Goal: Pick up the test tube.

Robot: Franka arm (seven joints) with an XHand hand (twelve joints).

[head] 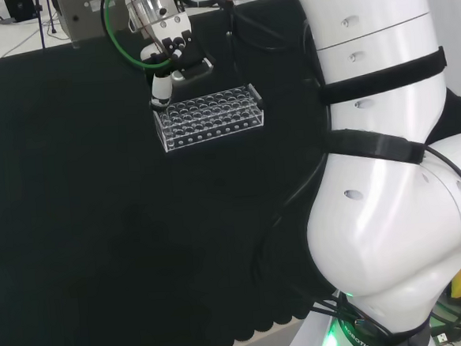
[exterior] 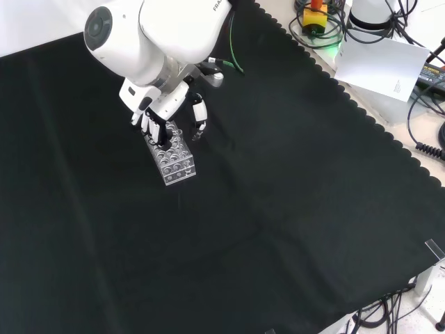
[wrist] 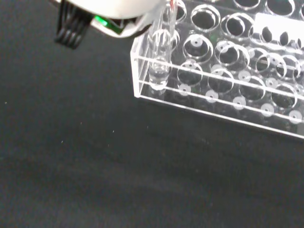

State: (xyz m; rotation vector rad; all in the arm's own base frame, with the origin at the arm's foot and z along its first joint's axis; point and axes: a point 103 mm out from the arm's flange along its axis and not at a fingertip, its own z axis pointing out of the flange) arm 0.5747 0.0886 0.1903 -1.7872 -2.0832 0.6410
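Observation:
A clear test tube (wrist: 159, 52) stands upright in a corner hole of the clear plastic rack (wrist: 223, 71); its upper end runs up behind a blurred white part of the hand (wrist: 118, 12). In the head view the hand (head: 171, 54) hangs over the rack's (head: 211, 115) far left corner, one white fingertip (head: 161, 89) down at that corner. In the front view the hand (exterior: 163, 111) is at the far end of the rack (exterior: 175, 158), fingers (exterior: 149, 124) pointing down at it and the thumb (exterior: 199, 117) spread off to the right. Nothing is lifted.
The rack's other holes that I can see look empty. Black cloth lies all round it. The arm's big white links (head: 388, 170) fill the head view's right side. Cables and a sheet of paper (exterior: 379, 66) lie beyond the cloth's scalloped edge.

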